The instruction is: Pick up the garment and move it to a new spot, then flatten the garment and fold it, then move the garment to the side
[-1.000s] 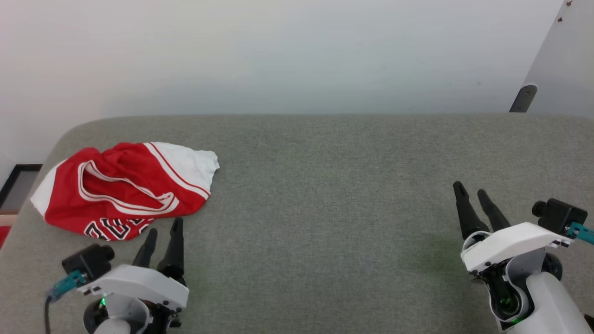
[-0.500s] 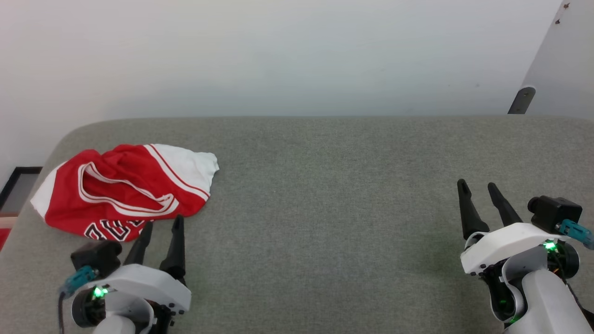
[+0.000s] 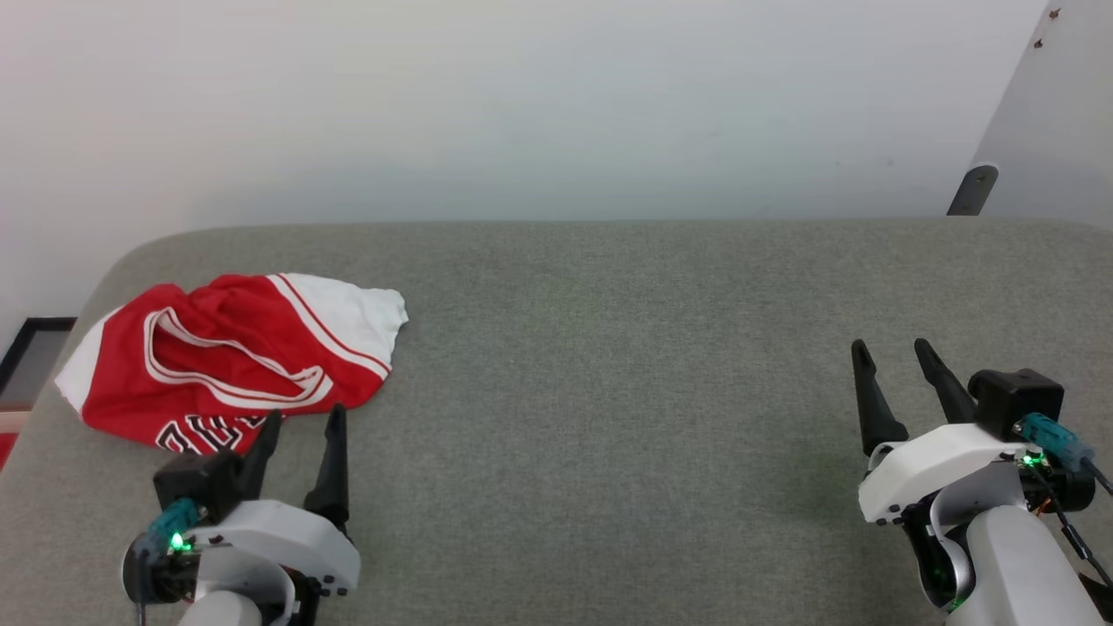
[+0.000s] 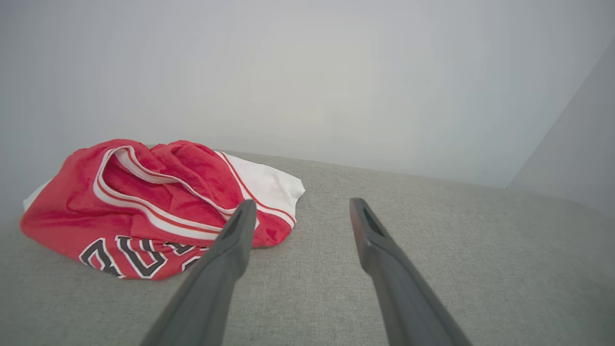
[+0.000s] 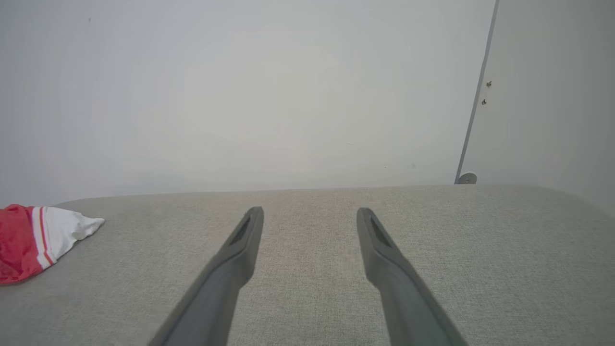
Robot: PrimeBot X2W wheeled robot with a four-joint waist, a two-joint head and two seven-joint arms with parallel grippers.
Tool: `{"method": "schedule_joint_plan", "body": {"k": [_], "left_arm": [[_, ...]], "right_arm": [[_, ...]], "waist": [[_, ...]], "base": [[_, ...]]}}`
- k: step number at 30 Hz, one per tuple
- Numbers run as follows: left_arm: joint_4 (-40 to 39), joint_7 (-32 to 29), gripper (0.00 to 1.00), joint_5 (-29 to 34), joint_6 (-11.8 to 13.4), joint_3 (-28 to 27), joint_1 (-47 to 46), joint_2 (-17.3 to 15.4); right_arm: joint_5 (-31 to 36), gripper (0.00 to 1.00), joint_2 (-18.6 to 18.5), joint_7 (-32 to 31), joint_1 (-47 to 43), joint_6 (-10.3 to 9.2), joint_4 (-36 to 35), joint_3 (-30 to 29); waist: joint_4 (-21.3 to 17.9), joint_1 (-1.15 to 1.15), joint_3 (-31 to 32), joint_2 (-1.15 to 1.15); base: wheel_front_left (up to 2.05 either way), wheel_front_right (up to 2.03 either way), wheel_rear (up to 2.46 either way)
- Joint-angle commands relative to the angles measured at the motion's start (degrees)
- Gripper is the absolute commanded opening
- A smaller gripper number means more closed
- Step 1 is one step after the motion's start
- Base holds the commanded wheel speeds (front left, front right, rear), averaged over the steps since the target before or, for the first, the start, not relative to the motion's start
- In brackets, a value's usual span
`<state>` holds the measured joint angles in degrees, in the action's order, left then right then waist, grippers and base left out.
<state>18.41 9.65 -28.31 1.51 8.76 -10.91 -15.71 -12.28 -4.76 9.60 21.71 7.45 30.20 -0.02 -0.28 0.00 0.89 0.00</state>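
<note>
Head view: one crumpled garment (image 3: pixel 235 356); two grippers, left gripper (image 3: pixel 305 412) and right gripper (image 3: pixel 890 344), both spread wide, empty.

You see the left claw (image 3: pixel 304 414) and right claw (image 3: pixel 890 345), each with 2 long, dark, tapering fingers (image 3: pixel 331 461) on a glossy white wrist shell (image 3: pixel 935 465). Each wrist carries a black camera block (image 3: pixel 1013 396) with a teal plug (image 3: pixel 1048 435), and a small green light (image 3: pixel 1032 459) glows beside it.
</note>
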Motion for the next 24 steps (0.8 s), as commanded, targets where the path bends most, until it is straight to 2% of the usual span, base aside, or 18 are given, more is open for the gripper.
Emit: {"method": "schedule_joint_plan", "body": {"k": [1,13,24], "left_arm": [[-0.09,0.54,1.00,1.25,0.16,0.00,-1.07,-0.41],[1.94,2.07,1.00,5.78,-0.62,-0.28,-1.41,-0.18],[4.69,3.36,1.00,8.67,-1.36,-1.23,-1.89,0.36]], "right_arm": [[1.99,1.00,0.17,0.62,1.40,0.04,0.04,-0.26],[6.98,1.00,0.86,2.13,0.84,0.04,0.84,-2.29],[8.12,1.00,1.15,3.46,-0.73,0.05,1.20,-3.78]], "waist": [[-0.02,0.00,0.00,0.00],[-0.37,0.00,0.32,0.00],[-0.55,0.00,0.50,0.00]], "base": [[0.00,0.00,0.00],[0.00,0.00,0.00],[0.00,0.00,0.00]]}}
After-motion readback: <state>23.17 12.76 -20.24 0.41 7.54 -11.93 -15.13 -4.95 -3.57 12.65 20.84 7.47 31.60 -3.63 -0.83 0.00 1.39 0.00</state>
